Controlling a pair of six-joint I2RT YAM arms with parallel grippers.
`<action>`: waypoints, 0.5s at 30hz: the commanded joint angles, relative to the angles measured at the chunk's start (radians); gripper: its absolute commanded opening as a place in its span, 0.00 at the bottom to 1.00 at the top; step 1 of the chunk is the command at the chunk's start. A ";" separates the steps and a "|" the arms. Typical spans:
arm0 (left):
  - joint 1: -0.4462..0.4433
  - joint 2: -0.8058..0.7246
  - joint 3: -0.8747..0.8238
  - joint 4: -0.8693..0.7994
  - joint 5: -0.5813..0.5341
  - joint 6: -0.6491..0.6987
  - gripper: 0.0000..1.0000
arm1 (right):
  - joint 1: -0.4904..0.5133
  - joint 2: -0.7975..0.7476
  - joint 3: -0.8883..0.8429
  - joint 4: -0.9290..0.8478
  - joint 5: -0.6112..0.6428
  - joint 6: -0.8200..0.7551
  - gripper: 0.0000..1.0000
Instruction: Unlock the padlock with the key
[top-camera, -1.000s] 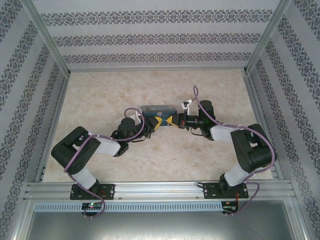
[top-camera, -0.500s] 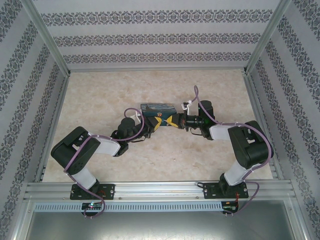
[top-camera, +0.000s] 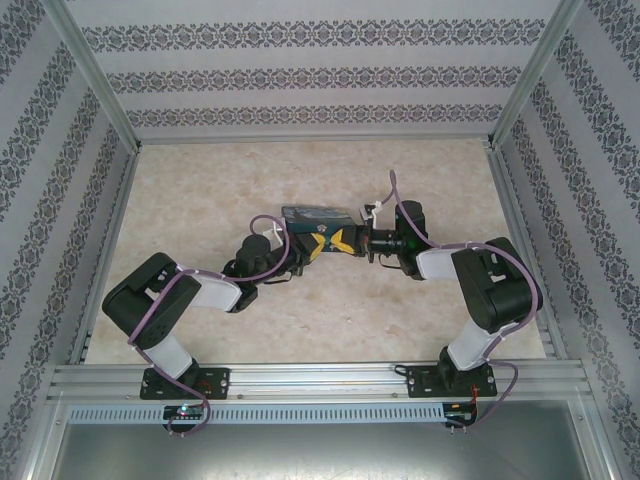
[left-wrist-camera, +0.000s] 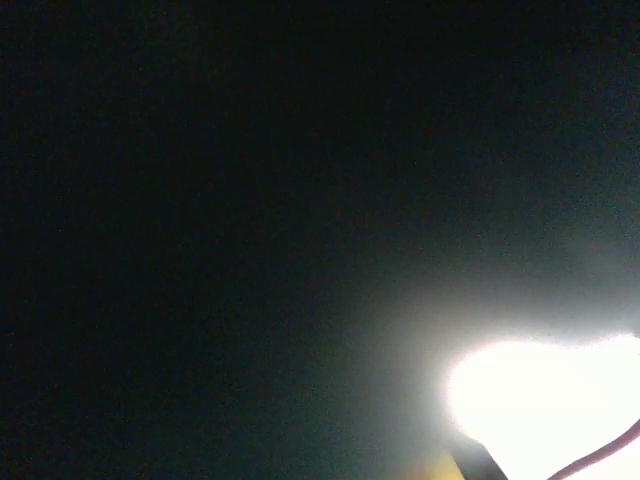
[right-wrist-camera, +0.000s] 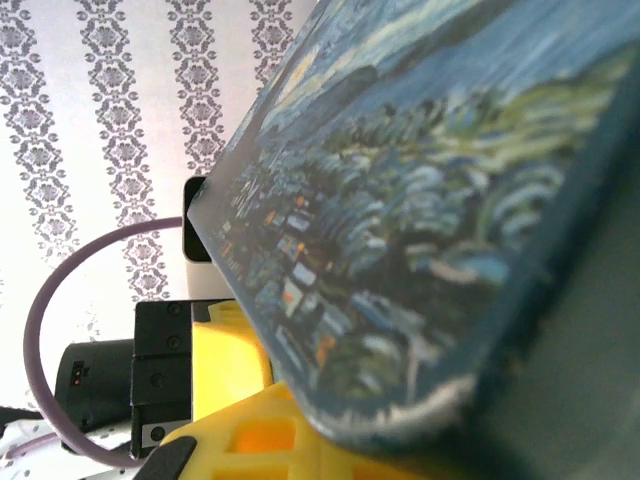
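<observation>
While beside painted rectangular box (top-camera: 318, 213), left claw (top-camera: 316, 247), right claw (top-camera: 343, 240) both closed tight; held contents unclear.

Reaching inward, the left gripper (top-camera: 317, 247) and right gripper (top-camera: 346, 240) are closed, tips seemingly touching.

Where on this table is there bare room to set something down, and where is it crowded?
Bare table runs between the painted box and the back wall, widening into both far corners. Another free patch lies on the near side, between the left arm and right arm. Crowded: mid-table, where the left gripper and right gripper meet beside the box.
</observation>
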 joint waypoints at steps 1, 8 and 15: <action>-0.048 -0.034 0.064 0.195 0.166 0.001 0.00 | 0.021 0.012 0.028 0.034 0.017 0.012 0.00; -0.052 -0.033 0.066 0.190 0.162 0.002 0.00 | 0.020 0.029 0.033 0.020 0.019 -0.015 0.00; -0.051 -0.020 0.043 0.147 0.136 0.036 0.00 | 0.025 0.038 0.034 0.015 0.047 -0.015 0.00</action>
